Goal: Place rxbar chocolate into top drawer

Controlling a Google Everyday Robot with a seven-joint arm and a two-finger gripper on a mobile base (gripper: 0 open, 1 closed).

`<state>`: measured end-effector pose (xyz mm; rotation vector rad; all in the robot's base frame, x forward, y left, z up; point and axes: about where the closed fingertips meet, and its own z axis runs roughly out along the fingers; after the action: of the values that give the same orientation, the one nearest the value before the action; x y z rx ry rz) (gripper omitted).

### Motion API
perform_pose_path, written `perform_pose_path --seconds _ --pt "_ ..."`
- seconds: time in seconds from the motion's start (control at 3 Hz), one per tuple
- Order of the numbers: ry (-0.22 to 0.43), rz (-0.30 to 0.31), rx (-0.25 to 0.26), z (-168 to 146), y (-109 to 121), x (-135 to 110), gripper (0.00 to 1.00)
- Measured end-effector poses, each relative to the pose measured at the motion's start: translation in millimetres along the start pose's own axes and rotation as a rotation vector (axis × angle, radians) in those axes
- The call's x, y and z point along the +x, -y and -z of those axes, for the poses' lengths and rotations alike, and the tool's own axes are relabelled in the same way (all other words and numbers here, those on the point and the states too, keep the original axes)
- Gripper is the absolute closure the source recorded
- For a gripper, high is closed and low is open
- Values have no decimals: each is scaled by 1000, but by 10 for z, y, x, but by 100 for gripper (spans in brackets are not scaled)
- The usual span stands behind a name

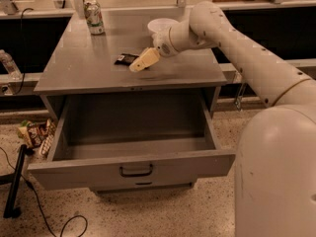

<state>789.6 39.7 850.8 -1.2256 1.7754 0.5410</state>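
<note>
The rxbar chocolate, a small dark flat bar, lies on the grey cabinet top near its middle. My gripper hangs low over the top, its cream fingertips just right of the bar and touching or almost touching it. The top drawer is pulled wide open below the cabinet top. It is empty inside, and a dark bail handle sits at the centre of its front panel.
A drink can stands at the back left of the cabinet top. A white bowl sits at the back behind my wrist. Colourful snack packets lie on the floor at the left. A black stand and cable are beside the drawer's left corner.
</note>
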Motion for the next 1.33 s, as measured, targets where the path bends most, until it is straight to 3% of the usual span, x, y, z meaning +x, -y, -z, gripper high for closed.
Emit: perform_pose_path --seconds 0.33,0.67,1.0,1.33 --pt "17 -37 4 -198 42 38 0" --pt "18 -26 6 -275 55 14 3" --pt "16 -18 2 -317 55 11 25" --pt "15 -10 -19 -365 23 10 57"
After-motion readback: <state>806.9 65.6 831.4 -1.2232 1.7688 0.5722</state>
